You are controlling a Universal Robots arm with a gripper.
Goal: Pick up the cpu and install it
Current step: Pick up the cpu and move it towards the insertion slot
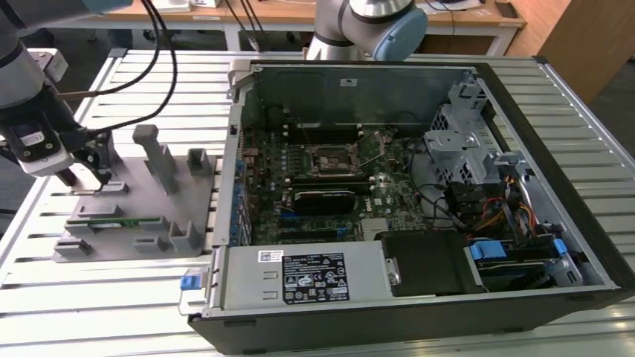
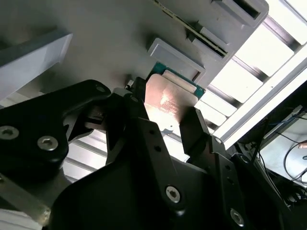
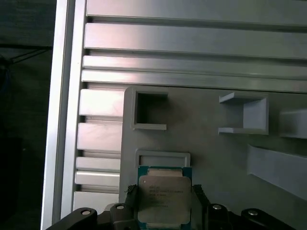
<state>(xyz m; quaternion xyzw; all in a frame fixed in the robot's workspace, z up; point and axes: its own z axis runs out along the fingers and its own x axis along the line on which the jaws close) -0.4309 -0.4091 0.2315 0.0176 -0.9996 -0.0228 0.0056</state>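
The grey holder tray [image 1: 184,190] on the table [image 1: 100,297] carries a green memory stick [image 1: 114,222] in a slot, near the pincer [image 1: 88,172]. Well apart from the pincer, the open computer case [image 1: 570,186] shows its motherboard socket [image 1: 332,158]. In both wrist views the pincer [image 2: 165,103] [image 3: 164,191] is clenched on the cpu [image 2: 168,96] [image 3: 164,199], one finger at either edge, with the tray's square pocket [image 3: 163,157] just beyond it.

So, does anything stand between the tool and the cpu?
Nothing visible does. In both wrist views the tool straddles the small flat square silvery cpu at the grey holder plate; no object is between them.
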